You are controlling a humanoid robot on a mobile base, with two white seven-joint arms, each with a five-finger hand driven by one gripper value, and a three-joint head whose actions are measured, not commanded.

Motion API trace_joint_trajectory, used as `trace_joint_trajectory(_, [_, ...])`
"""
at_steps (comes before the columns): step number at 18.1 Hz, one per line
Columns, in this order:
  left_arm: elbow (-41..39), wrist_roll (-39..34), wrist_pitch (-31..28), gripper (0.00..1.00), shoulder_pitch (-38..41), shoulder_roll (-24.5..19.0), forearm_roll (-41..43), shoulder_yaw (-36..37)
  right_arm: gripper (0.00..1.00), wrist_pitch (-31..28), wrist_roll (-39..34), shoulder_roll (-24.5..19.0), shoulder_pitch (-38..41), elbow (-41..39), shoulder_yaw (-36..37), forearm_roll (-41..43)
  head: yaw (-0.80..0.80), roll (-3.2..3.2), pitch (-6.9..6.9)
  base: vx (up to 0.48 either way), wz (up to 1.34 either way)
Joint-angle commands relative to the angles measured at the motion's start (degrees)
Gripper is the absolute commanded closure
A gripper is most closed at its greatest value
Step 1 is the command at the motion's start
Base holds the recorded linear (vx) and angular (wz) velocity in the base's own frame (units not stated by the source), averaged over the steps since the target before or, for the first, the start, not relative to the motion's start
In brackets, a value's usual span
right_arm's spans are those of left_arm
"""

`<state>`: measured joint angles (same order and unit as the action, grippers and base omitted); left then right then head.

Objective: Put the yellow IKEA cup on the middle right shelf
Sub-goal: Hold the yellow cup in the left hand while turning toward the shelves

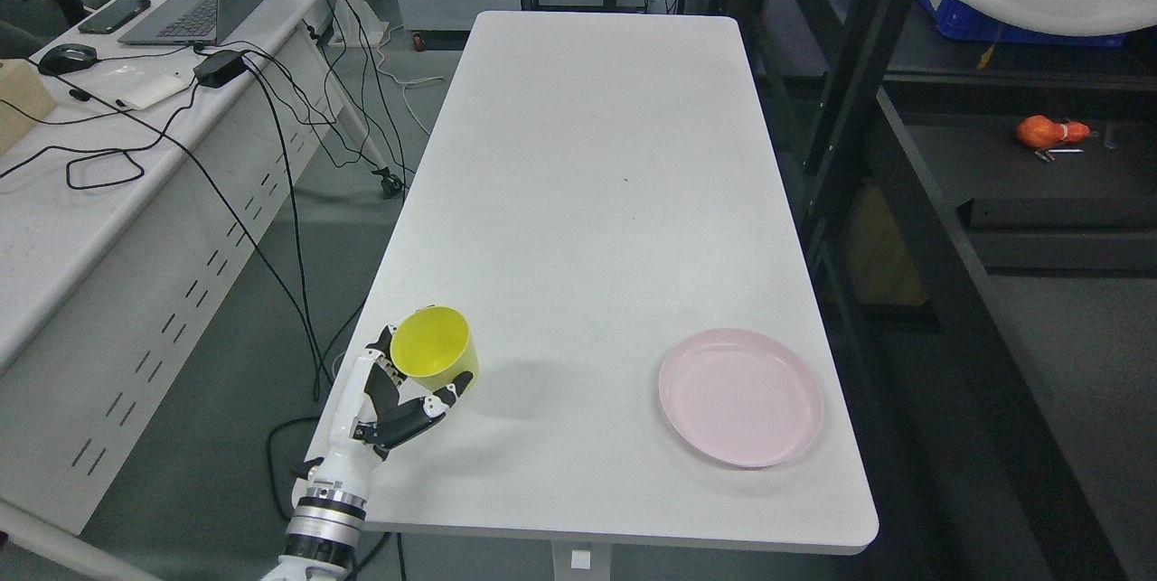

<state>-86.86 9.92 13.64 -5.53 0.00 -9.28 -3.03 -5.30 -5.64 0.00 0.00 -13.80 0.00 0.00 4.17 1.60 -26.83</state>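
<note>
Grasping looks to be the step in hand: the left robot hand (398, 400) has its fingers curled around the yellow cup (435, 343), thumb side under its lower wall, at the near left corner of the white surface (587, 156). The cup tilts, its mouth facing up and towards the camera (whether it is lifted clear I cannot tell). Next, judging by the task, comes a carry rightward to the dark shelf (1012, 165), past the pink plate (740, 397).
</note>
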Motion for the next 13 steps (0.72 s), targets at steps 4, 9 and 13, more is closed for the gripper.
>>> trace_joint_trajectory(4, [-2.9,0.0,0.0,0.93,0.6,-1.0,-0.5,-0.5,0.01,0.0,12.3,1.0,0.6,0.0,-1.0,1.4,0.00,0.00,0.00,-0.126,0.00])
trace_joint_trajectory(9, [-3.7,0.0,0.0,0.93,0.7,-1.0,-0.5,1.0,0.01,0.0,12.3,1.0,0.6,0.0,-1.0,1.4,0.00,0.00,0.00,-0.146,0.06])
trace_joint_trajectory(13, [-3.7,-0.1,0.0,0.92,0.7,-1.0,-0.5,2.0,0.01,0.0,12.3,1.0,0.6,0.0,-1.0,1.4,0.00,0.00,0.00,-0.131,0.06])
